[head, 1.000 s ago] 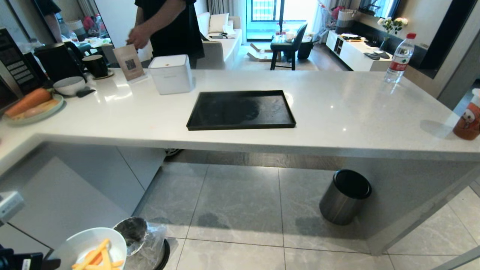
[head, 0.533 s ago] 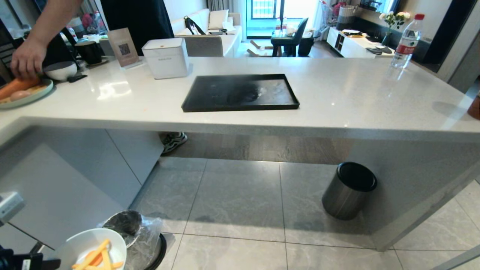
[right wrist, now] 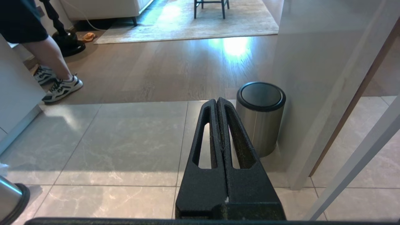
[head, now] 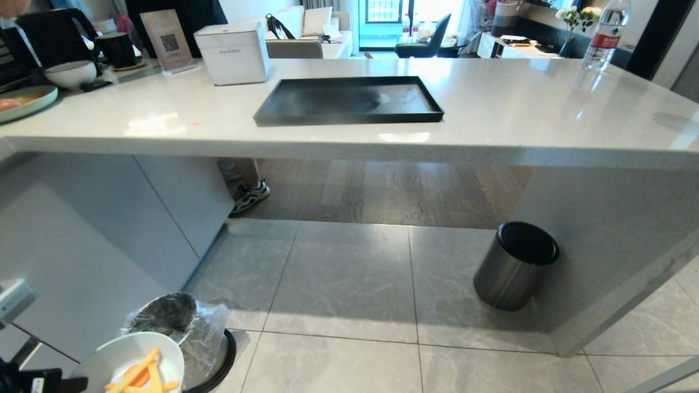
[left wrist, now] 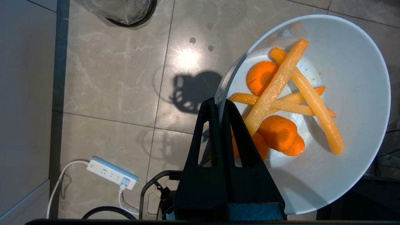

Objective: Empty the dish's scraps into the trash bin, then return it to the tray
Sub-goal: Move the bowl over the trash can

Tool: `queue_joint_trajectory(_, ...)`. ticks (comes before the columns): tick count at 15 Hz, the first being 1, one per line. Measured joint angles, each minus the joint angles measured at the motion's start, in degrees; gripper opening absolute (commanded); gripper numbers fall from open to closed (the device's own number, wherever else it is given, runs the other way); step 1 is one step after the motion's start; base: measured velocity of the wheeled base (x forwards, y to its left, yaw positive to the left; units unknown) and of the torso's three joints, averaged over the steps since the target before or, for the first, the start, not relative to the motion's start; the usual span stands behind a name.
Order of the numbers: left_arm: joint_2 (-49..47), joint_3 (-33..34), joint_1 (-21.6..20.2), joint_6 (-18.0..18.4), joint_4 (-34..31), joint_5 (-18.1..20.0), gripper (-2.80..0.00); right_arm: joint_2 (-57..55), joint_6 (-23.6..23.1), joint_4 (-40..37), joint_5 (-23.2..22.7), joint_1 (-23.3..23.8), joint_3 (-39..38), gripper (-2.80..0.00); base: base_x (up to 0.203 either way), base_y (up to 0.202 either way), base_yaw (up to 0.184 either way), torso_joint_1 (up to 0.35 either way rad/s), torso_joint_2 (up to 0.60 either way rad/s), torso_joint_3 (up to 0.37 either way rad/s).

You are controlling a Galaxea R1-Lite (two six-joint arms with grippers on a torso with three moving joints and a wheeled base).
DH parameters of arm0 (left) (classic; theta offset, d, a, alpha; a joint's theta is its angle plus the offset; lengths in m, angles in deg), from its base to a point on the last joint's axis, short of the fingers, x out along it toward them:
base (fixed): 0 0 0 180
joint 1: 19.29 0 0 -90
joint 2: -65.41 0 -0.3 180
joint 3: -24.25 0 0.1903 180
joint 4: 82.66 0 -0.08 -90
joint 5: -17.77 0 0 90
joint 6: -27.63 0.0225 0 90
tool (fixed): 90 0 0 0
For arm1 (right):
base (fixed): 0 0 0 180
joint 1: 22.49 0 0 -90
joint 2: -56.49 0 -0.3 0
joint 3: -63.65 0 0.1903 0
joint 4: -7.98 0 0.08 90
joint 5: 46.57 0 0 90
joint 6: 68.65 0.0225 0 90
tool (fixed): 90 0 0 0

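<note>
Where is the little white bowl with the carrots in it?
The dish is low at the robot's left in the head view, pinched at its rim by the left gripper, right beside the trash bin on the floor.

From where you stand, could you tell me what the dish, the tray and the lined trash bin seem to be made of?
The dish looks like smooth white ceramic or melamine: thin rim, soft sheen, no pattern. The tray seems glossy black plastic or lacquer, since it mirrors the window light. The trash bin appears to be metal judging by its grey wall, with a crinkled clear plastic liner and a black base ring.
</note>
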Motion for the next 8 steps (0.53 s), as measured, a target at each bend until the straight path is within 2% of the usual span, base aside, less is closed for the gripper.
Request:
queue_joint_trajectory(4,0.24,0.05,0.00,-0.02,-0.10,-0.06,-2.80,0.00,-0.01,0.02,-0.02,0.00,0.00,-2.80,0.000,0.000,0.000,0.008,0.42,0.440)
queue_joint_trajectory(5,0.29,0.05,0.00,-0.02,-0.17,-0.05,-2.80,0.00,0.00,-0.08,-0.02,0.00,0.00,-2.80,0.000,0.000,0.000,0.007,0.23,0.261)
queue_joint_trajectory(8,0.55,0.05,0.02,-0.05,-1.23,0.02,-2.80,0.00,0.00,-0.02,0.02,0.00,0.00,-2.80,0.000,0.000,0.000,0.000,0.00,0.000)
